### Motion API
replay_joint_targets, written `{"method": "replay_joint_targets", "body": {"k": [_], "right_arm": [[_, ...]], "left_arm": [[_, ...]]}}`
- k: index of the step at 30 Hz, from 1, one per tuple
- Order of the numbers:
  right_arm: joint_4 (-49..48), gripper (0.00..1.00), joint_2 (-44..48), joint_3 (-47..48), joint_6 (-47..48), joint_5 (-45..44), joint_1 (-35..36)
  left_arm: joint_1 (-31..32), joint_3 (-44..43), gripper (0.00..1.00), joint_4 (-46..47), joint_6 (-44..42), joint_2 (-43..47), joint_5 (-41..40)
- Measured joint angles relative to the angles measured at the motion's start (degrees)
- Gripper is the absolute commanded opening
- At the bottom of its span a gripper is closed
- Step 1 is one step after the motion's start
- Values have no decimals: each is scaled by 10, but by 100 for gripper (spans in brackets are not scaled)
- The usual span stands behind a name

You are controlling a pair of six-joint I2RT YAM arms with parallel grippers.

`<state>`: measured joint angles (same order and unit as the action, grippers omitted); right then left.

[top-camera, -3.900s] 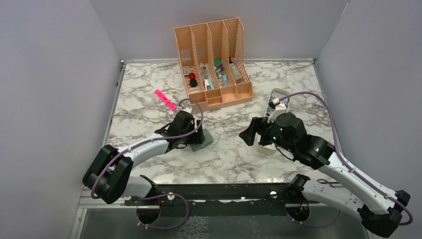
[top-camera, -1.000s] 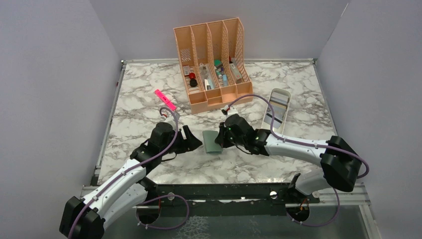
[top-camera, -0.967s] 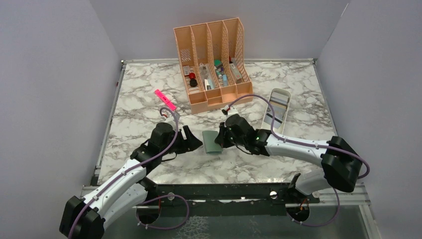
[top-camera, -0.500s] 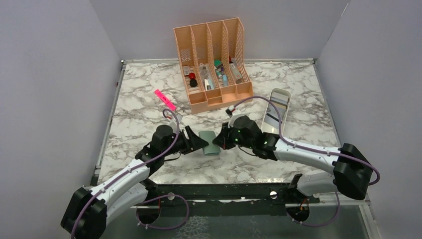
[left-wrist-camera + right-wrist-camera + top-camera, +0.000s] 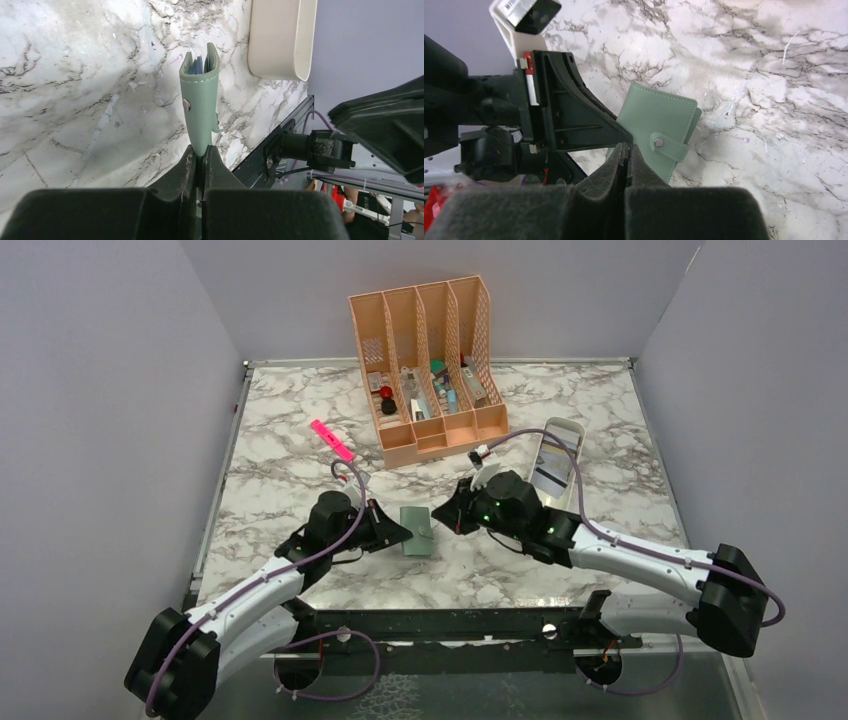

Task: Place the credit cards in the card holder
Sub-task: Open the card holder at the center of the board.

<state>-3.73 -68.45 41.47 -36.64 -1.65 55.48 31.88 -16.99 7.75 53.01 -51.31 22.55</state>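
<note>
The card holder [image 5: 417,528], a grey-green bifold wallet with its snap tab fastened, is near the middle of the table. My left gripper [image 5: 398,531] is shut on its spine edge [image 5: 200,95]. From the left wrist, the far edge gapes a little and shows blue pockets. My right gripper [image 5: 450,518] is shut with nothing in it. Its tips [image 5: 626,150] are just clear of the holder. Flat dark and tan credit cards [image 5: 550,462] lie in the long white tray [image 5: 575,435] beyond the right arm.
A peach slotted organizer [image 5: 430,365] filled with small items stands at the back centre. A pink highlighter [image 5: 331,440] lies to its left on the marble top. Grey walls close in both sides and the back. The tray's end [image 5: 280,40] shows beyond the holder.
My left gripper was open beside the card holder and has now shut on it. The right gripper drew back slightly to the right, staying shut.
</note>
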Motion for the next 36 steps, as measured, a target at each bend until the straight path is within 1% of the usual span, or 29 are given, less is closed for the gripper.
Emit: {"method": "replay_joint_targets", "body": {"k": [3, 4, 7, 11, 14, 20, 22, 26, 29, 31, 36], "right_arm": [[2, 1, 14, 0, 0, -16, 0], [2, 4, 14, 0, 1, -19, 0], [7, 17, -2, 2, 5, -18, 0], [31, 32, -58, 24, 5, -2, 0], [39, 40, -92, 33, 2, 17, 0], [38, 49, -123, 36, -2, 41, 0], [38, 50, -130, 36, -5, 47, 0], [36, 50, -135, 36, -9, 47, 0], [37, 46, -138, 38, -8, 44, 0], [39, 40, -140, 41, -7, 40, 0], [45, 19, -147, 52, -2, 31, 2]], "left_arm": [[0, 0, 0, -5, -8, -6, -4], [0, 0, 0, -5, -11, -8, -5], [0, -1, 0, -6, -19, -16, -8], [0, -5, 0, -6, -28, -20, -7], [0, -12, 0, -4, -31, -19, -5], [0, -14, 0, 0, -32, 1, 6], [0, -14, 0, 3, -33, 7, 12], [-1, -14, 0, 4, -34, 9, 21], [-4, -14, 0, 7, -35, 4, 29], [-5, -14, 0, 12, -38, -2, 32], [-7, -17, 0, 17, -47, -17, 46]]}}
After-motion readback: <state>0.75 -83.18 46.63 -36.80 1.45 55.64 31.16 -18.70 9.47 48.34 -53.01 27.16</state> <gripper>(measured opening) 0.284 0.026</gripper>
